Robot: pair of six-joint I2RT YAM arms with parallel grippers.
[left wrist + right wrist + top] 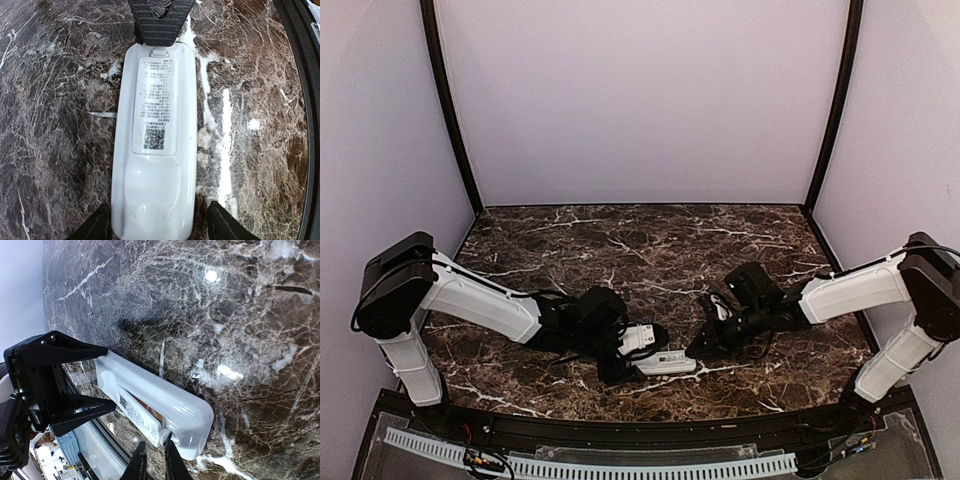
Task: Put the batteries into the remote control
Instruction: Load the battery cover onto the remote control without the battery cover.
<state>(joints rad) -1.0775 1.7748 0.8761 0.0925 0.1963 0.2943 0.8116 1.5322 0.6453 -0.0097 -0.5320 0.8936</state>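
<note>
Left wrist view looks straight down on the remote control [155,190]. It lies back-up on the marble tabletop [50,125] in the middle of the frame. The left end effector [160,227] is open, one finger on each side of the remote's lower end, with a gap showing on the right. At the top end sits the right end effector [160,20], by the battery cover [156,100], its tips drawn nearly together; whether they nip the cover's lip I cannot tell.

Right wrist view adds what that one hides. The cover seems to stand a little proud along its edge, and an orange sliver [155,415] shows beneath it, probably the orange battery. The blue one is nowhere to be seen.

With nothing clamping the body, I'd say a push on the cover could slide the remote away or leave the cover half-seated.
</note>
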